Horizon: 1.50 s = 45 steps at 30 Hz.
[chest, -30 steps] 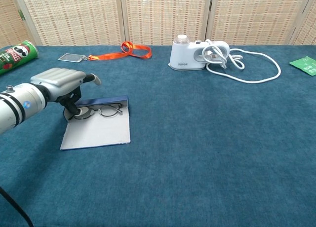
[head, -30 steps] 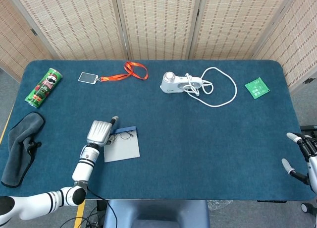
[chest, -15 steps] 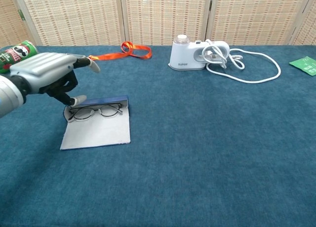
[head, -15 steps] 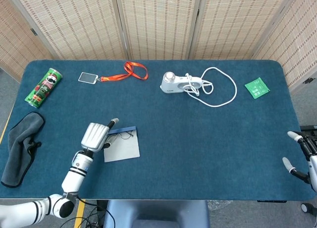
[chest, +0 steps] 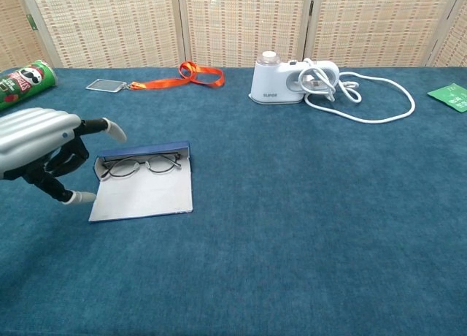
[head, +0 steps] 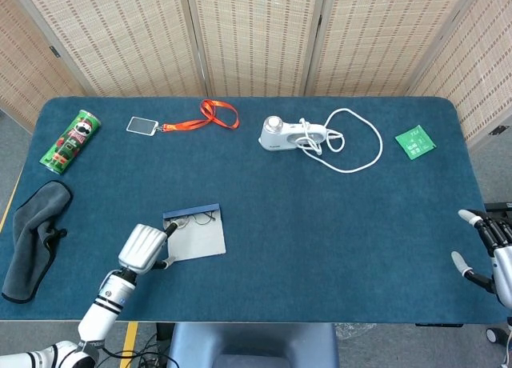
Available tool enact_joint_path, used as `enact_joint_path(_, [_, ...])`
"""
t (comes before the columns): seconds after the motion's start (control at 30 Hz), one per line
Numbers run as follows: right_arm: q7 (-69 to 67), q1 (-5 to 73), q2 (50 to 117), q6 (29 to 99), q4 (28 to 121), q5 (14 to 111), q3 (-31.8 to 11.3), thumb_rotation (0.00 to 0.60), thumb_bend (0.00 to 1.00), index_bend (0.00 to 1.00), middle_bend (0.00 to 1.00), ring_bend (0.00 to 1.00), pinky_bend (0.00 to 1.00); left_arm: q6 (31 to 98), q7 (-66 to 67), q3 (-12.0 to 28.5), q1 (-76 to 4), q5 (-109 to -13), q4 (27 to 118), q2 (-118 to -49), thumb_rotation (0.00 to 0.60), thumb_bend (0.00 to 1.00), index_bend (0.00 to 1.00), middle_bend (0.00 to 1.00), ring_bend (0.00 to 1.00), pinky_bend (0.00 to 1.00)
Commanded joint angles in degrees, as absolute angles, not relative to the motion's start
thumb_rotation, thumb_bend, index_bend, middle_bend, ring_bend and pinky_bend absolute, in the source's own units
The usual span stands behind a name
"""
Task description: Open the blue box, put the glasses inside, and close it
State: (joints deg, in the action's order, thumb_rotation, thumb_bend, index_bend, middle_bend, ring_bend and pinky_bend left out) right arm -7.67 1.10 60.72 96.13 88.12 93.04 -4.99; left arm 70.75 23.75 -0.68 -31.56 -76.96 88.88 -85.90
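Note:
The blue box (head: 195, 236) (chest: 144, 189) lies open on the table, its pale lid flat toward me and its blue wall at the back. The glasses (head: 197, 218) (chest: 141, 164) rest inside against that back wall. My left hand (head: 142, 248) (chest: 45, 146) hovers at the box's left front corner, fingers apart and holding nothing. Off the table's right edge, my right hand (head: 486, 252) shows only in the head view, fingers spread and empty.
A green snack can (head: 71, 141), a dark cloth (head: 32, 238), an orange lanyard with a badge (head: 218, 113), a white appliance (head: 282, 134) with a looped cable (head: 356, 144) and a green packet (head: 415, 142) lie around the table.
My left hand has let go of the glasses and pulled back toward me, away from the box's back wall. The glasses stay in the box.

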Motion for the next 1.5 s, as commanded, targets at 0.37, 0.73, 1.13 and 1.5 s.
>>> enact_joint_path(0.37, [-7.9, 0.9, 60.9, 96.1, 87.9, 92.9, -4.8, 0.6, 0.28, 0.19, 0.22, 0.28, 0.22, 68.4, 26.5, -1.0, -30.4, -77.5, 83.3, -90.5, 0.6, 0.23, 0.25, 0.87, 0.79, 0.89])
enact_joint_path(0.73, [-7.9, 0.8, 60.8, 96.3, 87.9, 92.9, -4.7, 0.6, 0.28, 0.19, 0.22, 0.28, 0.22, 67.4, 27.6, -0.1, -29.8, -77.3, 80.6, -92.1, 0.6, 0.23, 0.25, 0.87, 0.79, 0.89])
enact_joint_path(1.13, [-7.8, 0.8, 60.8, 96.4, 88.0, 92.9, -4.7, 0.6, 0.28, 0.19, 0.22, 0.28, 0.22, 66.1, 28.5, 0.7, -29.5, -76.6, 79.3, -92.9, 0.6, 0.23, 0.25, 0.87, 0.79, 0.89])
enact_joint_path(1.5, [-8.2, 0.4, 60.9, 96.8, 87.8, 92.8, -4.6, 0.6, 0.28, 0.19, 0.22, 0.28, 0.22, 65.2, 29.5, 1.3, -29.5, -76.1, 79.4, -93.2, 0.6, 0.22, 0.25, 0.87, 0.79, 0.9])
